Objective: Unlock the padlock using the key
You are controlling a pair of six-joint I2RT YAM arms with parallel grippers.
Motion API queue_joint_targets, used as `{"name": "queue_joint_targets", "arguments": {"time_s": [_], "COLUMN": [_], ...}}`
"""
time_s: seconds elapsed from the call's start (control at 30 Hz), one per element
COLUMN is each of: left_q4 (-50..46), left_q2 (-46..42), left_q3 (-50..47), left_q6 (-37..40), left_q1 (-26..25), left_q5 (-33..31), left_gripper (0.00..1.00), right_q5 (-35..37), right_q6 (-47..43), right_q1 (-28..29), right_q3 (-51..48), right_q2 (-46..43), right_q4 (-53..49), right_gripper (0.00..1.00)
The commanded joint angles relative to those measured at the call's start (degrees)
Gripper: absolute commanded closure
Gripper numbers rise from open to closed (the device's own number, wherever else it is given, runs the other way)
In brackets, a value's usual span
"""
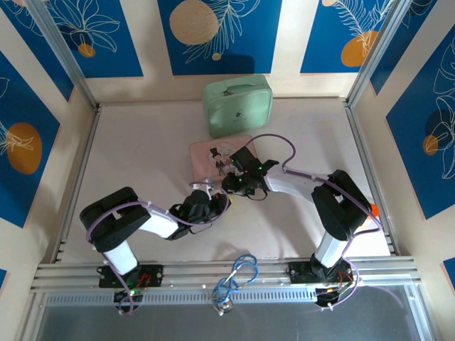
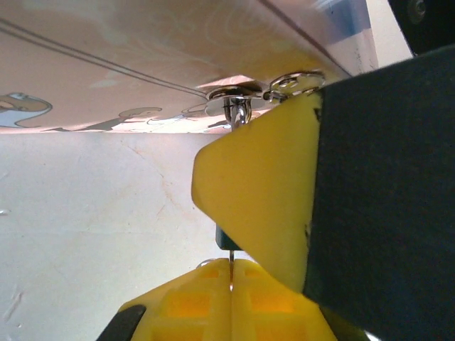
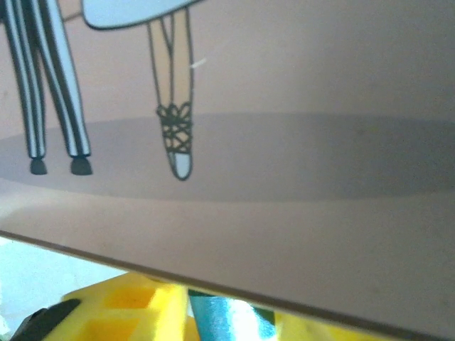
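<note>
At mid-frame the padlock [image 2: 225, 238] shows a dark blue sliver below a silvery shackle. The left claw [image 2: 231, 268] is pinched on a metal strip [image 2: 231, 257]. I cannot tell the right claw [image 3: 213, 312] grip.

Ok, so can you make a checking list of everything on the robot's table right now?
surface: pale table, nothing spilled that I can see.
job's things: padlock, probably the small blue bit under the pink case's edge; key, probably the thin metal sliver between the yellow fingers.
clutter: pink case with drawn figures; mint green case behind it.
grippers: left gripper shut on the key; right gripper at the pink case, can't tell if open or shut.
cables: purple cables along both arms; blue cable loop at the near rail.
surroundings: blue panels with leaf patterns.
</note>
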Motion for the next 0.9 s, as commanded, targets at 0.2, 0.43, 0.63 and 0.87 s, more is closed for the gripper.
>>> {"name": "queue_joint_targets", "arguments": {"time_s": [0.2,0.43,0.63,0.87], "left_q4": [1.5,-0.9,0.2,0.7], "left_q2": [-2.3,-5.3,-4.1,-1.8], "left_q3": [-0.9,-2.4,-2.3,-0.5], "left_q6": [1.2,1.9,1.4,1.6], "left_q1": [0.8,0.8,0.8,0.8], "left_q5": [-1.1,-2.2,-1.4,-0.1], "left_gripper": [0.54,0.49,0.63,0.74], "right_q5": [1.0,3.6,5.7,5.8], "right_q6": [1.2,5.0,7.6,9.6], "right_q1": [0.9,2.4,4.4,5.4], "right_q3": [2.2,5.0,9.0,12.3], "right_q2": [1.9,3.1,4.8,7.0], "right_q4": [-5.1,-11.0,-16.2,-20.3], "right_gripper": [0.79,0.82,0.82,0.83]}}
